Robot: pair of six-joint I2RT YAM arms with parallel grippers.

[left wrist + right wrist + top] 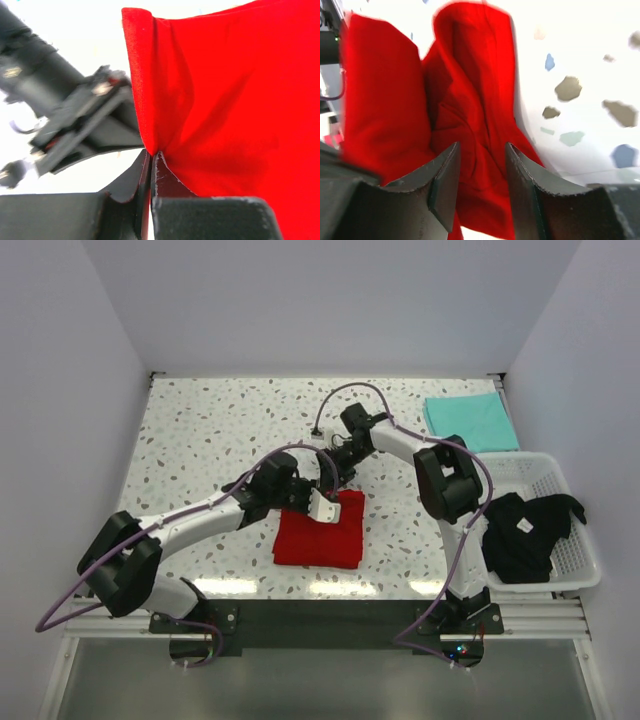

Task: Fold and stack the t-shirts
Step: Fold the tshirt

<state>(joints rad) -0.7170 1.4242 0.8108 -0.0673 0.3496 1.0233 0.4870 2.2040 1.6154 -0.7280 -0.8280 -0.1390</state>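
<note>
The red t-shirt [320,532] lies partly folded on the table's middle. My left gripper [328,502] is at its far edge and is shut on a pinch of the red cloth [210,100]; its jaws meet at the fold [152,152]. My right gripper [336,468] hovers just behind it with jaws apart [482,147], bunched red cloth [465,90] lying between and below them. The mint-teal t-shirt [470,421] lies folded at the back right. The black t-shirt [525,528] sits crumpled in the basket.
The white lattice basket [578,562] stands at the right edge. The right arm's elbow [445,480] is between the red shirt and the basket. The right gripper's body [85,117] shows close beside the left one. Walls enclose the speckled table [210,430].
</note>
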